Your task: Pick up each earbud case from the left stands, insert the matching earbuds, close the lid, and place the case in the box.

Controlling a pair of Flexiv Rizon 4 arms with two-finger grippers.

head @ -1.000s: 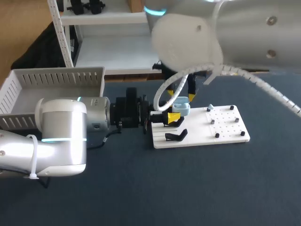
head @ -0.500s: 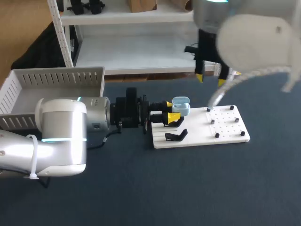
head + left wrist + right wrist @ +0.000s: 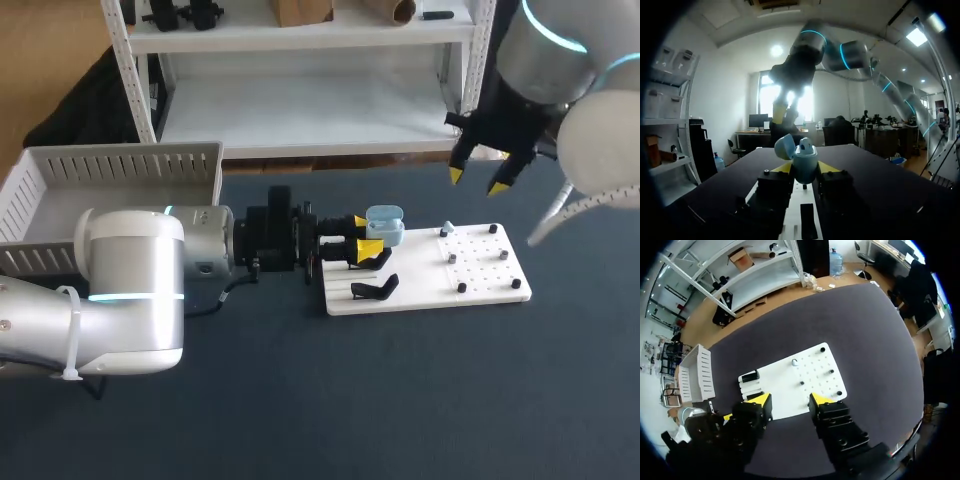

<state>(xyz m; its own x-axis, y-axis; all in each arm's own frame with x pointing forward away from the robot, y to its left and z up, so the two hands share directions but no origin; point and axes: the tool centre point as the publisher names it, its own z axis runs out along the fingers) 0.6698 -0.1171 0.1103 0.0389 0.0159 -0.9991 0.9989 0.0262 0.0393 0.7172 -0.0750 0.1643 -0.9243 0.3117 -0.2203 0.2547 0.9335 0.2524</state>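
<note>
A light blue earbud case [image 3: 386,226] with its lid open is held over the left end of the white board [image 3: 425,283], my left gripper [image 3: 366,234] shut on its body. In the left wrist view the case [image 3: 804,162] stands upright between the yellow fingertips [image 3: 827,166], lid [image 3: 784,146] tipped back, an earbud top showing inside. My right gripper [image 3: 477,181] hangs open and empty, high above the table's far right, away from the board. From its wrist view the right gripper [image 3: 790,400] looks down on the board [image 3: 787,387]. A small light blue earbud [image 3: 447,230] lies on the board.
A black stand [image 3: 375,290] sits at the board's left end, and several black pegs [image 3: 461,288] dot its right half. A white slotted box [image 3: 110,165] stands at the far left of the table. Dark tabletop surrounds the board.
My right arm has moved away from the case and swung to the right. The left arm and the case have kept still.
</note>
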